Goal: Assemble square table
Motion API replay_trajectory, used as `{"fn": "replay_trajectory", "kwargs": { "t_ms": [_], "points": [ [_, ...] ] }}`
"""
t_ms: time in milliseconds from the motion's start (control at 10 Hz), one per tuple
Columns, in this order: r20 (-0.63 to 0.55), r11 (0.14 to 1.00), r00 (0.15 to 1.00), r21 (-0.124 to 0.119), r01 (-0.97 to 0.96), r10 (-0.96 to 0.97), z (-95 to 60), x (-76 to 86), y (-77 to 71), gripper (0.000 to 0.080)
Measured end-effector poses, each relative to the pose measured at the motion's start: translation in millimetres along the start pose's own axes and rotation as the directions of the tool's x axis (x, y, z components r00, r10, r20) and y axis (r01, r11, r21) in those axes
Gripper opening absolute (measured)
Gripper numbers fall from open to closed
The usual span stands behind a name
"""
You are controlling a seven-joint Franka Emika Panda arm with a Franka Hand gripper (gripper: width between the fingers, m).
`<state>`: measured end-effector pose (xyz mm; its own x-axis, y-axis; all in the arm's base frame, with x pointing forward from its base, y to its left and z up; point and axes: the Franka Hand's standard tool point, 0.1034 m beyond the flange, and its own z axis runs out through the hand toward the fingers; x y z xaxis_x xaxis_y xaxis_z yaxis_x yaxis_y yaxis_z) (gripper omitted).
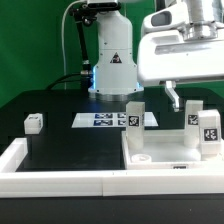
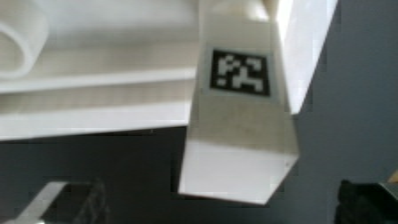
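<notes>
The white square tabletop (image 1: 165, 150) lies at the exterior view's right, by the front wall. Three white tagged legs stand upright on it: one at its left corner (image 1: 133, 115), one at the back right (image 1: 193, 112), one at the right (image 1: 210, 128). A fourth leg (image 1: 34, 122) lies loose at the far left. My gripper (image 1: 175, 98) hangs open and empty near the top of the back right leg. In the wrist view a tagged leg (image 2: 240, 110) runs down toward the open gripper (image 2: 214, 205). The dark fingers (image 2: 63, 205) stand wide apart and do not touch it. The tabletop (image 2: 89, 95) lies beside the leg.
The marker board (image 1: 100, 120) lies flat in front of the arm's base (image 1: 112, 70). A low white border wall (image 1: 60, 180) runs along the front and the left side. The table surface is black.
</notes>
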<state>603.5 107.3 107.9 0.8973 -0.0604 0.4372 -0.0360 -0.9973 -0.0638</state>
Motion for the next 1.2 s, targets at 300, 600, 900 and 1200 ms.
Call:
{"fn": "replay_trajectory", "kwargs": {
  "t_ms": [300, 600, 900, 1200],
  "points": [
    [0.174, 1.0, 0.985, 0.023, -0.019, 0.015, 4.9, 1.7, -4.2, 0.0649],
    [0.368, 0.998, 0.93, 0.042, -0.042, 0.023, 4.3, -1.6, -3.4, 0.0649],
    [0.397, 0.998, 0.917, 0.04, -0.05, 0.031, 9.7, 0.0, 0.7, 0.0649],
    [0.403, 0.998, 0.914, 0.029, -0.064, 0.047, 15.3, -4.4, 1.0, 0.0649]
  ]
}}
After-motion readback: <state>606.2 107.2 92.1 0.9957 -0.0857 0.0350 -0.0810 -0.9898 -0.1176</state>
